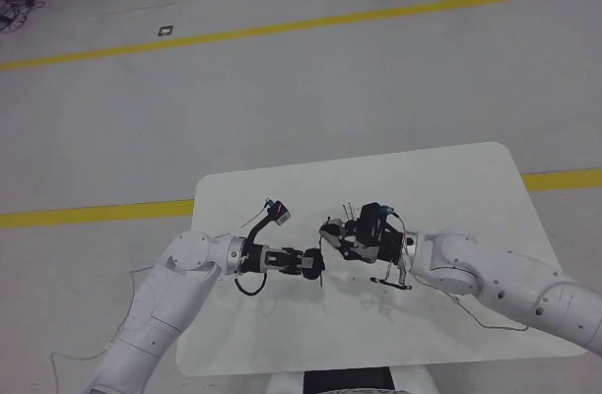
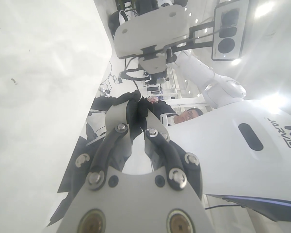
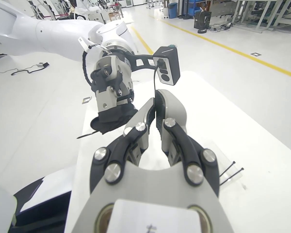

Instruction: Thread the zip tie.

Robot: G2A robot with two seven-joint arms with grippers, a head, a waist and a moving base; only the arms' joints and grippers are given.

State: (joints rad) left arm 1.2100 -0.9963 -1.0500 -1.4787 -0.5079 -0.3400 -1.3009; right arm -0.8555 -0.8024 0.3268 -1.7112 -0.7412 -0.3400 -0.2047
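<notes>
The zip tie (image 3: 87,135) sticks out from left gripper (image 3: 109,122), near right gripper (image 3: 156,101).

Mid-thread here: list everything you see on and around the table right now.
table: 1, white, under both arms.
zip tie: 1, black, one end juts from the left gripper's tips.
strand: 1, thin, black, rises at the right gripper's tips; held or not, cannot tell.
spare ties: 2, black, flat on the table by the right arm.
floor lines: 2, yellow, one beyond the table, one passing behind it.
left gripper: 1, grey and black, shut on the zip tie, black covers on its tips.
right gripper: 1, grey and black, shut, facing the left gripper over mid-table.
left arm, right arm: white.
</notes>
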